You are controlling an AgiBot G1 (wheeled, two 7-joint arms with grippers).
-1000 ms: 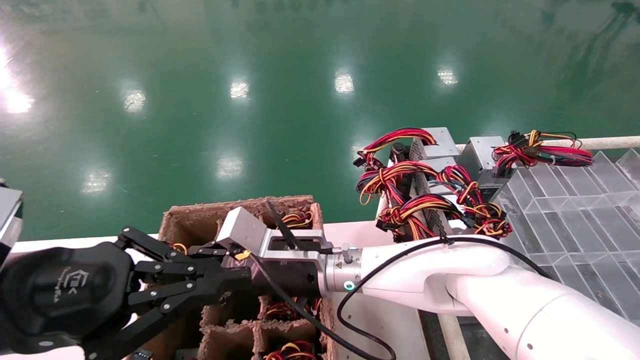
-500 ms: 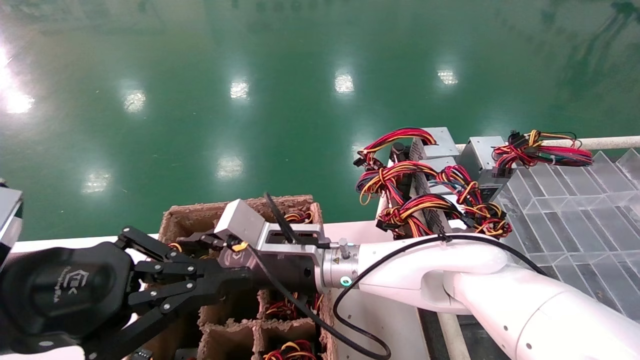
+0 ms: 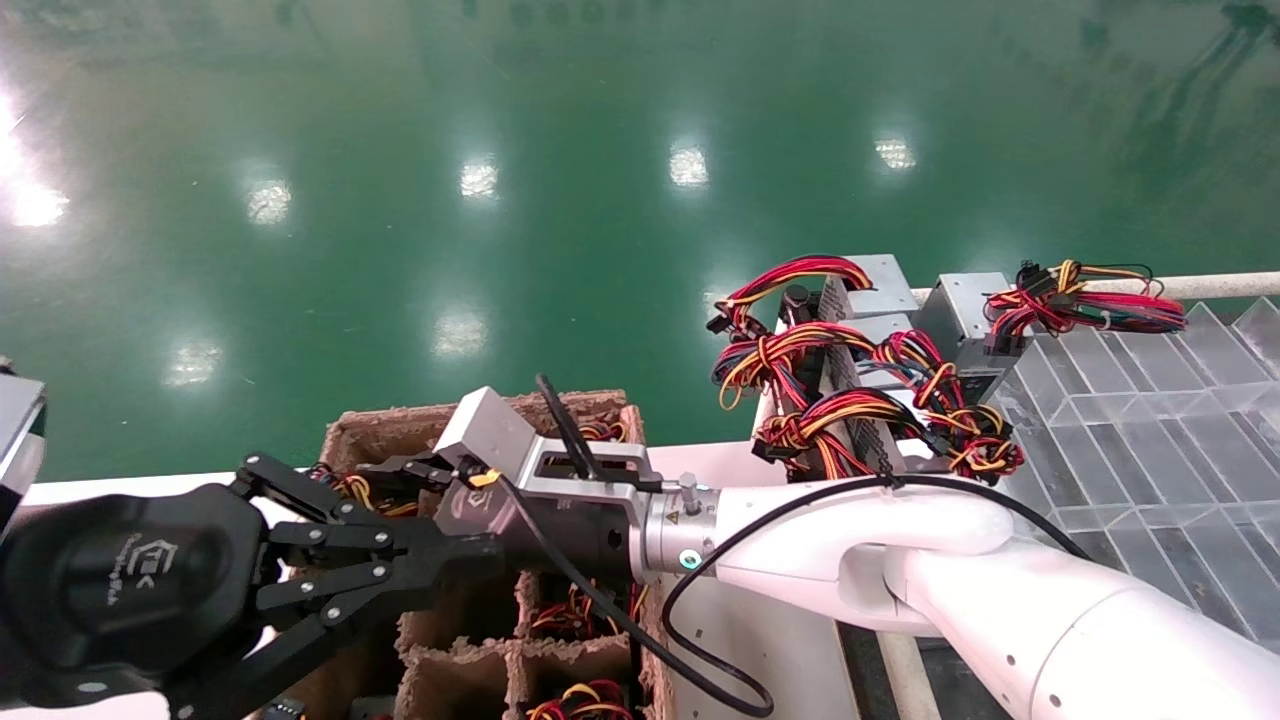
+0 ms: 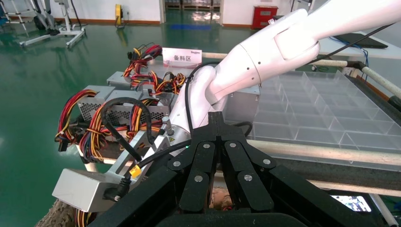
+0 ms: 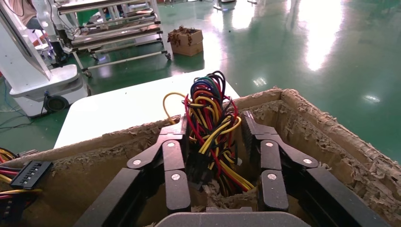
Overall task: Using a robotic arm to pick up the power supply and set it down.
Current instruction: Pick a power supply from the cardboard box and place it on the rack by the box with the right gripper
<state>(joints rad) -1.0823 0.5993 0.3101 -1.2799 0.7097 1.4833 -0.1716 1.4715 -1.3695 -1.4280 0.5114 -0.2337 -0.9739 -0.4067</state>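
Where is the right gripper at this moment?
In the head view the right gripper is left of centre, over a back cell of the brown divider box; its jaws straddle a wire bundle.

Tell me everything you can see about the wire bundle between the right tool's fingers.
The wire bundle is a thick sheaf of red, yellow, black and some blue wires standing up out of a compartment of the brown pulp divider box. It arches over at the top. The right tool straddles it, fingers beside it, not visibly clamped.
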